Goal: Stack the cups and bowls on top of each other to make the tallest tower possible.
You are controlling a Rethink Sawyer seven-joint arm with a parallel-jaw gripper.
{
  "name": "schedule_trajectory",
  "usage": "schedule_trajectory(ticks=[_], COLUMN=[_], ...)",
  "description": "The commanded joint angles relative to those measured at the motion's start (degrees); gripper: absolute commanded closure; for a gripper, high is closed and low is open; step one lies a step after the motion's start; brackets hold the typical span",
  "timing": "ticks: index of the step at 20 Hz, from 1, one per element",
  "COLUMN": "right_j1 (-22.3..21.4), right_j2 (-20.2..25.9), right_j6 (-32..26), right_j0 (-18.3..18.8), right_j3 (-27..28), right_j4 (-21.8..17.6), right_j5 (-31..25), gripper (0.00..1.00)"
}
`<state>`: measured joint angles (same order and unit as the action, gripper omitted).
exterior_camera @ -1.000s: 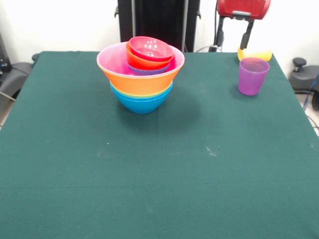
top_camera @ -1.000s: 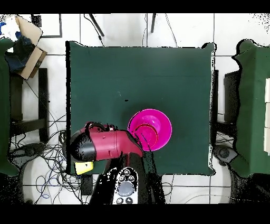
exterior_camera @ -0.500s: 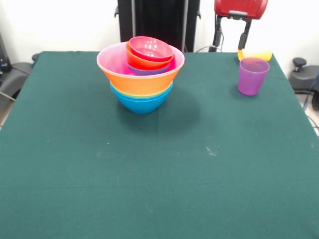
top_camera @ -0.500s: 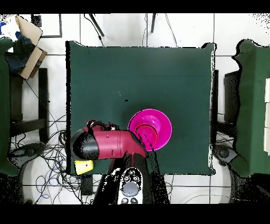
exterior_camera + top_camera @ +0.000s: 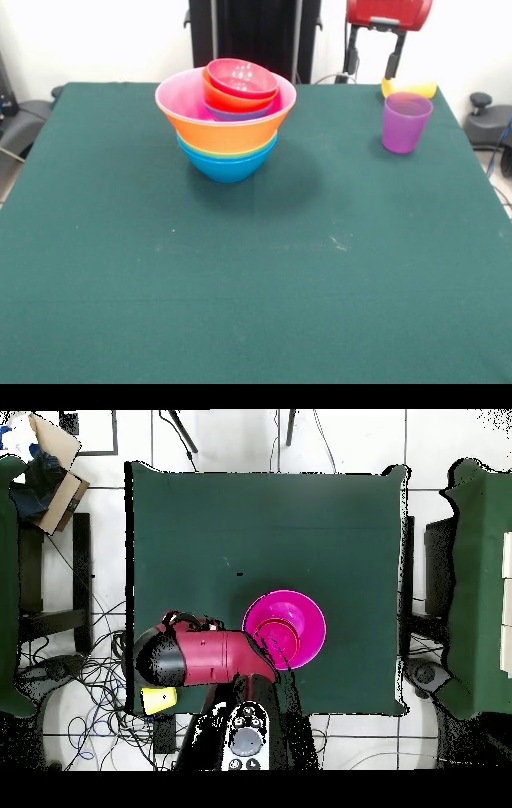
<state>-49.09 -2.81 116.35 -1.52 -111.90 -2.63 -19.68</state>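
We see the tower [image 5: 226,120] upright at 11 o'clock: blue base, orange and pink wide bowls, purple, orange-red, crimson nested on top. Purple cup [image 5: 405,122] upright at 2 o'clock; yellow cup [image 5: 410,86] just behind it, pose unclear.

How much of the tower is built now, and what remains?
Done: the bowls are nested into one tower. In hand: nothing; the open gripper hangs to one side of the yellow cup. Left: the yellow cup and the upright purple cup stand apart from the tower.
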Motion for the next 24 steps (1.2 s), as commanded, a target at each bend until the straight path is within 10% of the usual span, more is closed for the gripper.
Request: schedule_trajectory(ticks=[1,24], right_j1=[2.4,6.8], right_j2=[3.59,3.23], right_j6=[8.74,9.78], right_j0=[-1.6,-3.62], right_j3=[-1.68,-0.49], right_j4=[1.93,3.38], right_j5=[0.64,5.07], gripper=[0.0,0.0])
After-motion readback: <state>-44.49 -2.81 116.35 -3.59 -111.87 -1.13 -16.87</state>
